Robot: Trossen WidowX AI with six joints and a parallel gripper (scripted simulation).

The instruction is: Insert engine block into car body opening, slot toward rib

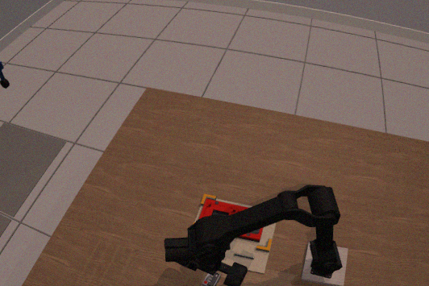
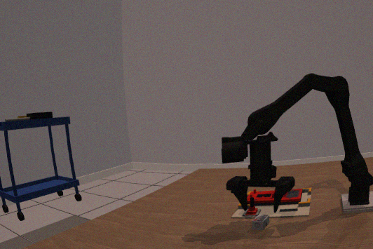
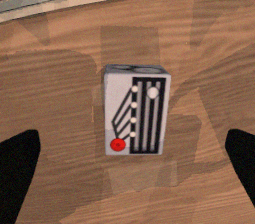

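The grey engine block [image 1: 210,279] [image 2: 261,222] [image 3: 137,110] lies on the wooden table in front of the cream board [image 1: 258,263] [image 2: 304,212]. Its printed face, with a red disc and dark stripes, is up. My gripper [image 2: 260,211] [image 3: 136,138] is open and empty above the block, one finger well out to each side, roughly square to it in the wrist view. The red car body [image 1: 231,208] [image 2: 270,200] lies on the board behind the gripper. Its dark opening [image 1: 219,213] [image 2: 264,195] shows in part. The arm hides some of the body in the top view. The rib cannot be made out.
A red piece with a black knob [image 2: 252,210] stands on the board's near left part, close behind the left finger in the exterior view. Yellow corner brackets [image 1: 207,197] [image 1: 264,246] edge the car body. A blue cart [image 2: 35,123] stands far off on the left.
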